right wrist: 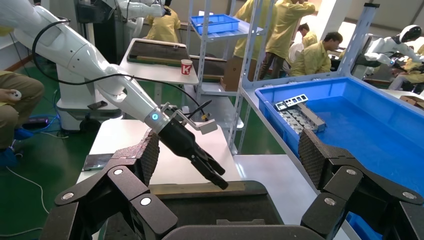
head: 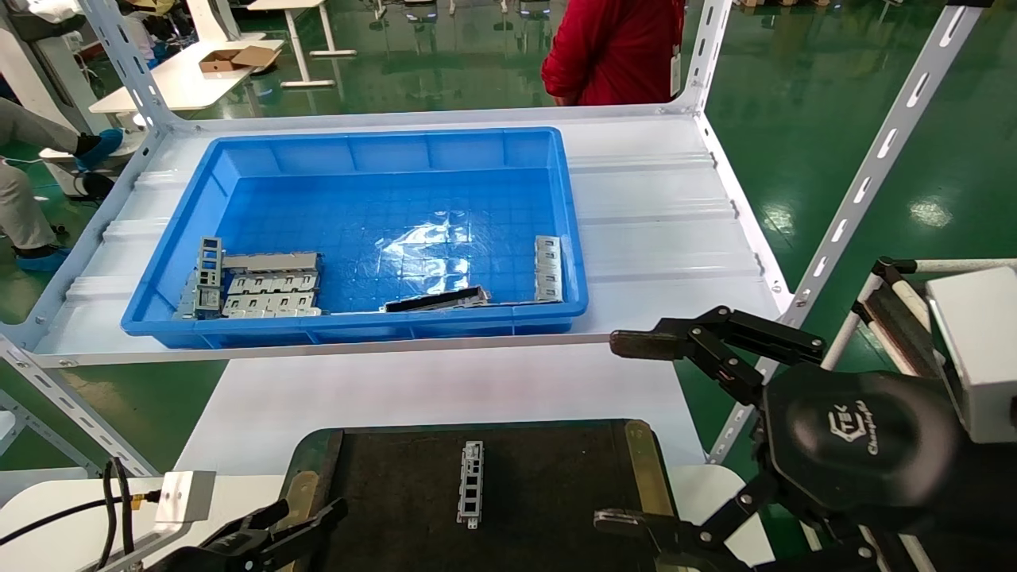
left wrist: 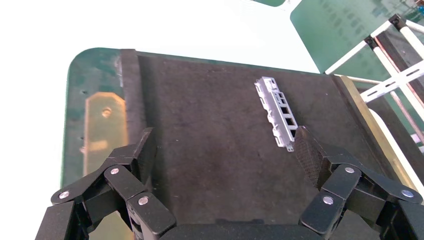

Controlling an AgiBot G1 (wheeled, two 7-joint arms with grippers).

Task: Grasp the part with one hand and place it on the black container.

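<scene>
One part [head: 470, 483], a slim silver-grey bar with square cutouts, lies flat in the middle of the black container [head: 397, 492]. It also shows in the left wrist view [left wrist: 277, 112] on the container's dark surface [left wrist: 200, 130]. My left gripper [head: 306, 512] is open and empty, low over the container's near left corner; in its wrist view [left wrist: 225, 150] the part lies just beyond one fingertip [left wrist: 306, 150]. My right gripper [head: 636, 433] is wide open and empty, beside the container's right edge. Another slim part [head: 548, 268] leans on the blue bin's right wall.
The blue bin [head: 175, 262] stands on the white shelf behind the container, holding wider grey plates [head: 266, 290] and a dark strip [head: 437, 300]. Shelf uprights [head: 866, 183] stand at the right. A person in red [head: 616, 48] stands behind the shelf.
</scene>
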